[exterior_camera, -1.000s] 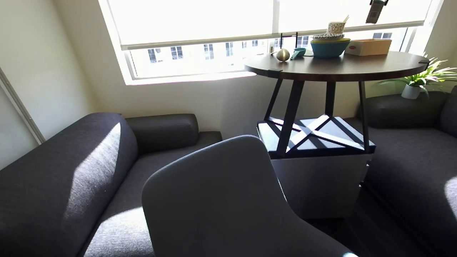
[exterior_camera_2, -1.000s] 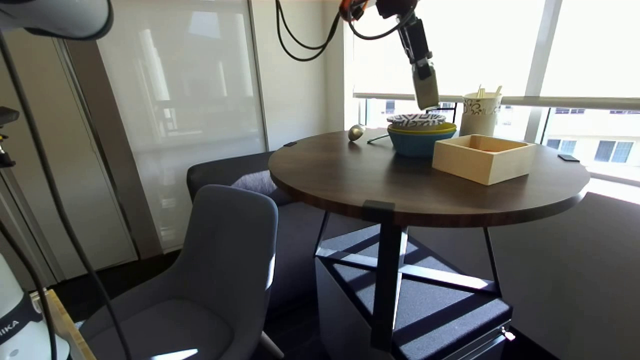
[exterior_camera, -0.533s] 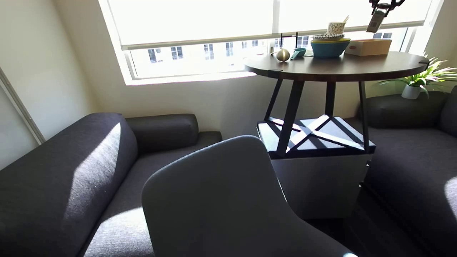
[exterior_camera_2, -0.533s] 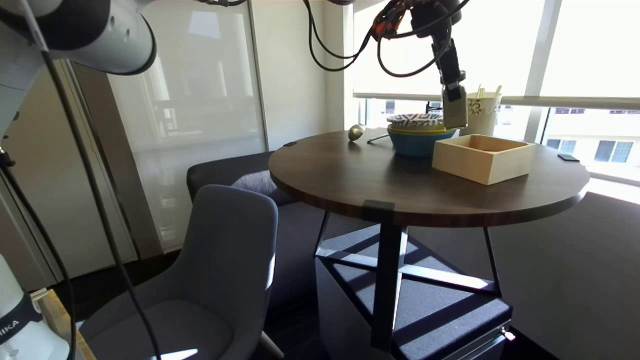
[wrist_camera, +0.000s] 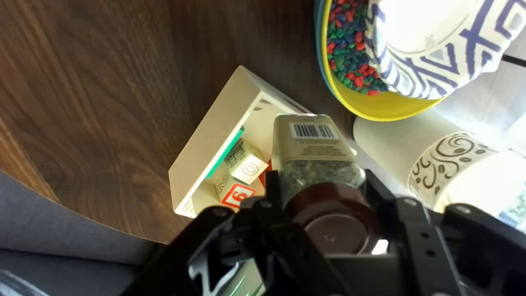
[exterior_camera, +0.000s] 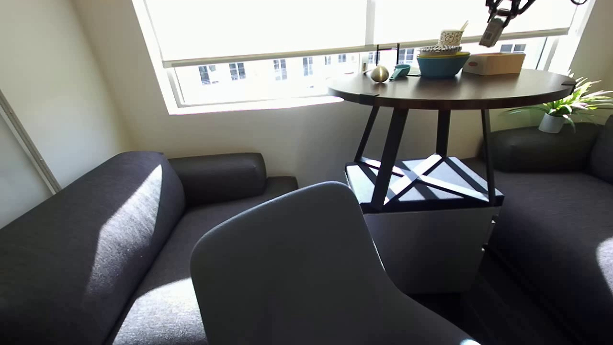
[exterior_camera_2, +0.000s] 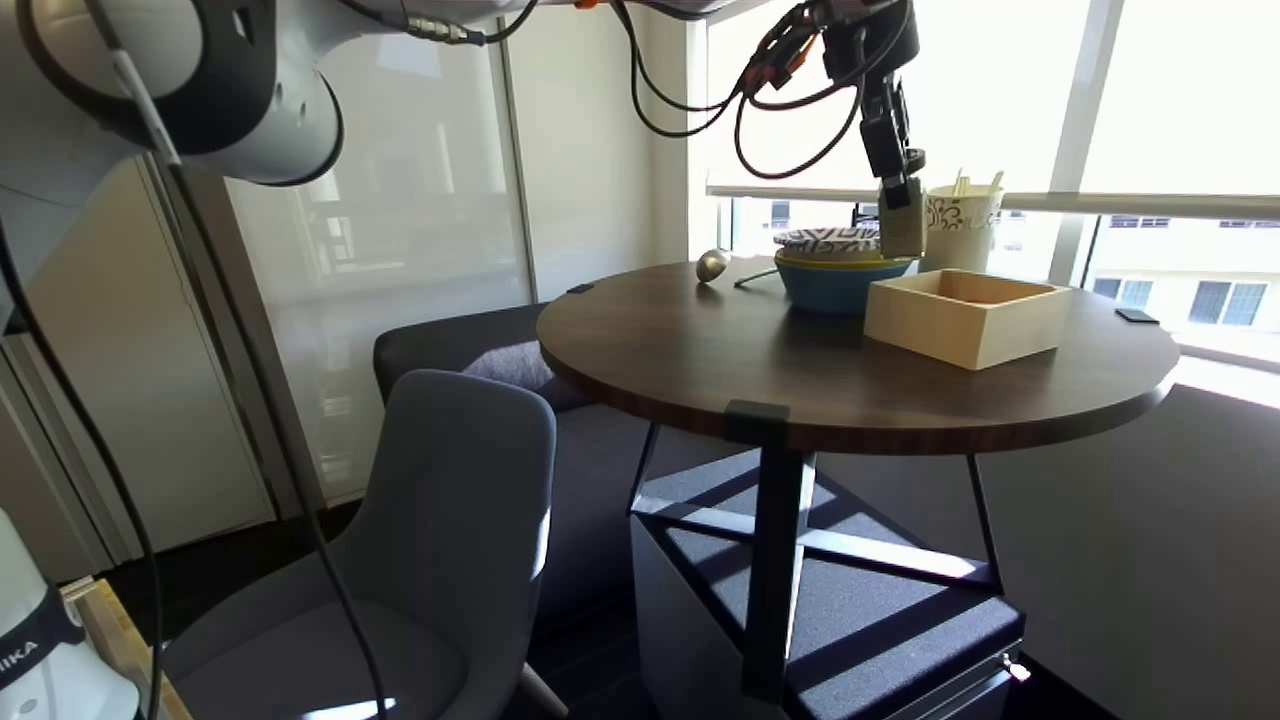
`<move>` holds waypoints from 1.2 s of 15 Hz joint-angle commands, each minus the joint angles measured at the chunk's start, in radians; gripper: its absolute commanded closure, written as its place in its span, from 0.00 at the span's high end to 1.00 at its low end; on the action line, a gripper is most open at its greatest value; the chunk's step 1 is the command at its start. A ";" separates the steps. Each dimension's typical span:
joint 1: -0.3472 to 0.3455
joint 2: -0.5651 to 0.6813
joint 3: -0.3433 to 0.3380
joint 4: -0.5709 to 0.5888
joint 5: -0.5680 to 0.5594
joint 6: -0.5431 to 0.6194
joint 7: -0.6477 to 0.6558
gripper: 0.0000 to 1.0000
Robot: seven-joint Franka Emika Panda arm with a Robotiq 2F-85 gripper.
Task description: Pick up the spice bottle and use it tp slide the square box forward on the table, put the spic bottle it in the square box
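My gripper (wrist_camera: 320,181) is shut on the spice bottle (wrist_camera: 312,142), a clear bottle of green herbs with a dark red cap and tan label. The fingers grip it near the cap end, and its base points down and away. In both exterior views the bottle (exterior_camera_2: 903,230) (exterior_camera: 492,33) hangs tilted in the gripper (exterior_camera_2: 898,188) (exterior_camera: 499,15), above the table (exterior_camera_2: 740,370). The tan square box (exterior_camera_2: 950,322) (exterior_camera: 498,64) stands on the table, below the bottle. In the wrist view the box (wrist_camera: 218,131) holds several lettered blocks; the bottle and gripper hide part of it.
A blue bowl (exterior_camera_2: 830,288) stands beside the box, with a yellow bowl (wrist_camera: 382,109) and patterned bowls (exterior_camera_2: 832,240) stacked in it. A patterned cup (exterior_camera_2: 960,225) with utensils stands behind the box. A gold ball (exterior_camera_2: 712,265) lies farther off. A grey chair (exterior_camera_2: 460,460) stands near the table.
My gripper has come down with the bottle, from well above the bowls to a little above the box's height. In the last half second it shifted slightly sideways. The box has not moved.
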 commanded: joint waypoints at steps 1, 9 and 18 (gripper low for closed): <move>-0.031 0.060 0.018 0.105 0.017 -0.032 0.161 0.24; -0.002 0.051 -0.009 0.039 0.000 0.071 0.286 0.24; 0.017 0.087 -0.073 0.024 -0.062 0.020 0.461 0.24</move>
